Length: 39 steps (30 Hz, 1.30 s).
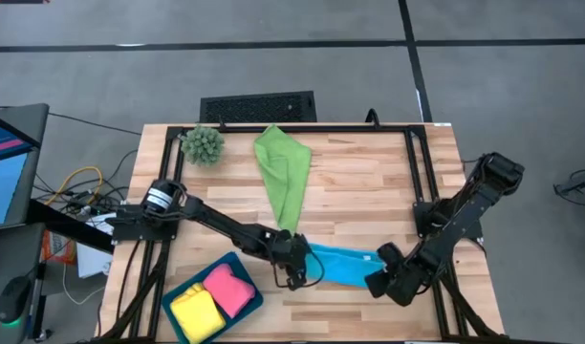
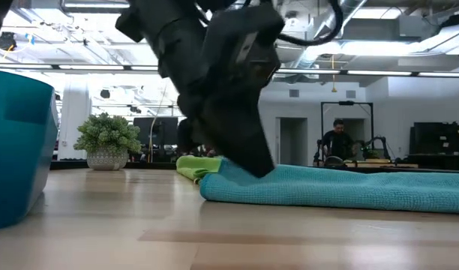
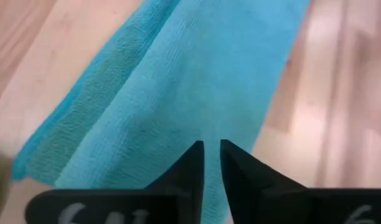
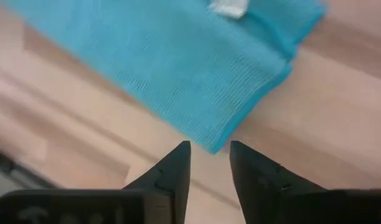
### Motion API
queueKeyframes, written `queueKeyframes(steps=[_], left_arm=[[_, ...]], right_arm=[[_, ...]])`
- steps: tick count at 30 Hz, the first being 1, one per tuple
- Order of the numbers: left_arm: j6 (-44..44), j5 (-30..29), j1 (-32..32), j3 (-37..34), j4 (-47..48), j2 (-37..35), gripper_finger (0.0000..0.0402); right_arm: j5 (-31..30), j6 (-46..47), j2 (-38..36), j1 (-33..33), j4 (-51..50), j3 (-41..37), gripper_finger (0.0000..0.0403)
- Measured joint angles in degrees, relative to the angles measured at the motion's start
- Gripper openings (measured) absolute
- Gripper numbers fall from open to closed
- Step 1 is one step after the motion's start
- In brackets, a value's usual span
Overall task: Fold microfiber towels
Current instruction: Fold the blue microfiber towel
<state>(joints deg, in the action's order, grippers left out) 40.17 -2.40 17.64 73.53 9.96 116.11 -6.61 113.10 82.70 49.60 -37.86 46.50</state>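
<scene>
We're mid-fold on the blue towel [image 1: 345,265]: left end effector [image 3: 211,163] nearly closed over one end, right end effector [image 4: 209,163] open at the other corner, needs grasping next.

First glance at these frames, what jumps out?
The bright blue towel, stretched flat near the table's front edge with the left gripper at one end and the right gripper at the other. Behind it the green towel lies limp mid-table. At front left, the teal tray holds the pink towel and yellow towel, folded.
</scene>
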Motion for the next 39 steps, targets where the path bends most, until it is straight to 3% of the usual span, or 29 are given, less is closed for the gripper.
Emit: queueKeyframes(steps=[6,13,18,24,31,39], left_arm=[[0.18,6.63,-1.97,0.00,-6.64,-0.58,0.0083],[-3.87,4.40,-3.96,0.33,-21.10,0.09,0.0086],[-8.85,-0.04,-5.89,0.38,-19.15,1.85,0.0046],[-14.78,1.78,-7.49,3.14,-17.99,3.30,0.0006],[-20.71,4.30,-7.00,7.83,-16.95,6.26,0.0000],[-24.49,4.74,-6.61,15.50,-7.84,11.97,0.0000]], right_arm=[[-0.81,5.38,2.92,0.27,-2.58,0.00,0.0159],[-0.94,7.21,5.63,0.09,-2.35,0.00,0.0170],[-0.96,8.44,5.66,0.28,-2.41,0.00,0.0171],[-0.96,8.51,5.66,0.15,-2.28,0.00,0.0171],[-0.96,8.57,5.66,0.02,-2.47,0.00,0.0171],[-0.93,8.59,5.66,-0.63,-2.11,0.00,0.0171]])
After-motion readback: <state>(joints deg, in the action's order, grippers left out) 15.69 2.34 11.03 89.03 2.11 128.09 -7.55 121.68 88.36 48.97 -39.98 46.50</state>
